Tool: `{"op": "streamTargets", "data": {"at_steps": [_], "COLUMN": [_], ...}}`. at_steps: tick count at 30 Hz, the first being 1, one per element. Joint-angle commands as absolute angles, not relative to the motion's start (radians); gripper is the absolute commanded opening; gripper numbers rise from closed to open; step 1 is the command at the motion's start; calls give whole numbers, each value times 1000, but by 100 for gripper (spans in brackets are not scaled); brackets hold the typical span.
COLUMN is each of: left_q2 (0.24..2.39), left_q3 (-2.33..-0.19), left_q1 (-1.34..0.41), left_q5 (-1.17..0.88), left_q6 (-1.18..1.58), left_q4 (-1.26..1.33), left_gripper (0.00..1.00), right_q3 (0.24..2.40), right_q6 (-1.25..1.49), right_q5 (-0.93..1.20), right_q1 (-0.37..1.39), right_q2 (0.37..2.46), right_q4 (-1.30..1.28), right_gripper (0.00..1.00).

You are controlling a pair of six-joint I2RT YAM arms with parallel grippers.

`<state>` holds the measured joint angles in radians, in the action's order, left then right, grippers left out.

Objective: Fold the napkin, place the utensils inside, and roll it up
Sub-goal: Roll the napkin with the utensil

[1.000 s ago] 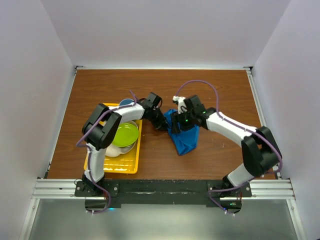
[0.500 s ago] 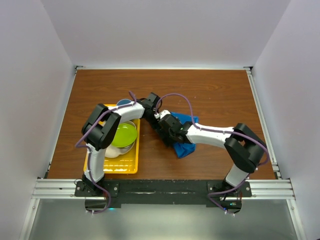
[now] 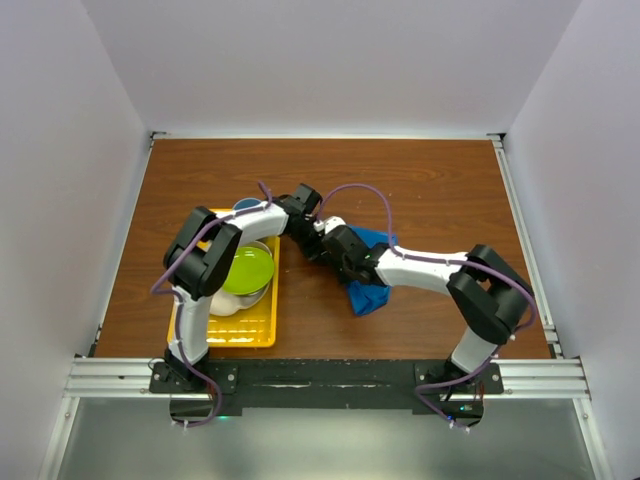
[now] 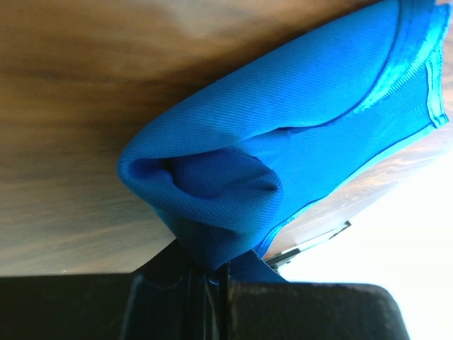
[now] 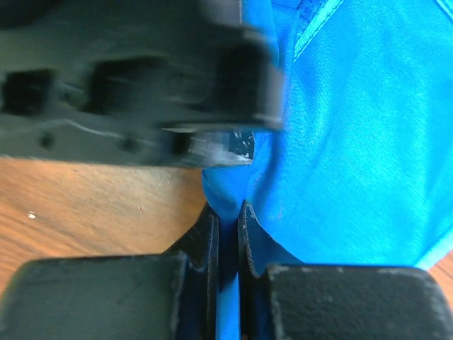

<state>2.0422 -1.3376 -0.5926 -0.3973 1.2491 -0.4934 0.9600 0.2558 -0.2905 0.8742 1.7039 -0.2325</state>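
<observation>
The bright blue napkin point(image 3: 372, 295) lies bunched on the wooden table, right of the tray. My left gripper point(image 3: 320, 240) is at its left end, shut on a gathered fold point(image 4: 283, 156) that bulges out from the jaws point(image 4: 209, 273). My right gripper point(image 3: 338, 252) sits close against the left one. In the right wrist view it point(image 5: 226, 209) is shut on a thin pinch of the same cloth point(image 5: 354, 142), with the left gripper's black body point(image 5: 141, 85) just beyond. The utensils are out of view.
A yellow tray point(image 3: 255, 335) stands left of the grippers, holding a green plate point(image 3: 248, 268) over a white bowl point(image 3: 228, 300). A small blue cup point(image 3: 248, 205) sits at its far end. White walls enclose the brown table point(image 3: 420, 180).
My right gripper came down beside the left gripper and closed on the cloth's edge. The left gripper kept its hold and place.
</observation>
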Motion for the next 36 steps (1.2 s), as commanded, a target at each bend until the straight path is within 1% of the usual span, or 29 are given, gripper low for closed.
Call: {"op": "streamTargets", "data": {"at_steps": [1, 2, 3, 5, 6, 7, 9, 10, 14, 16, 20, 25, 28, 30, 36], "left_q2": [2049, 2042, 2033, 2002, 1985, 1977, 1959, 1950, 1896, 1872, 1853, 1861, 1870, 1887, 1933], "left_q3": [-1397, -1404, -1417, -1430, -1434, -1434, -1439, -1439, -1398, -1381, -1338, -1307, -1264, -1241, -1189], "left_q1": [-583, -581, -583, -583, -583, -581, -581, -583, -583, -584, -584, -586, -592, -592, -601], "left_q5": [-417, -411, -394, -371, -358, -356, -353, -351, -314, -304, -293, -310, -333, -356, -387], "left_q6": [1063, 1031, 978, 925, 896, 885, 856, 848, 801, 793, 793, 798, 814, 836, 847], "left_q4": [-430, -407, -394, -364, -362, -342, -321, -302, -256, -230, -199, -152, -83, -60, 102], "left_gripper": [9, 22, 28, 39, 41, 42, 43, 44, 44, 44, 37, 31, 27, 26, 22], "right_q3": [867, 832, 815, 802, 805, 810, 822, 828, 900, 910, 916, 956, 971, 974, 966], "right_q6": [317, 322, 331, 330, 327, 330, 348, 356, 371, 383, 422, 341, 313, 316, 368], "right_q5": [-22, 38, 164, 286, 332, 445, 558, 656, 823, 853, 925, 833, 717, 639, 565], "right_q1": [723, 692, 636, 585, 543, 520, 458, 439, 379, 354, 295, 264, 258, 256, 256], "right_q2": [1667, 1661, 1657, 1670, 1681, 1716, 1762, 1813, 1926, 1950, 2005, 2028, 2028, 2025, 2043], "right_q4": [-120, -70, -46, -15, -14, -11, 20, 24, -21, -29, -35, -179, -265, -288, -299], "right_gripper": [0, 0, 0, 0, 0, 0, 0, 0, 0, 0, 0, 0, 0, 0, 0]}}
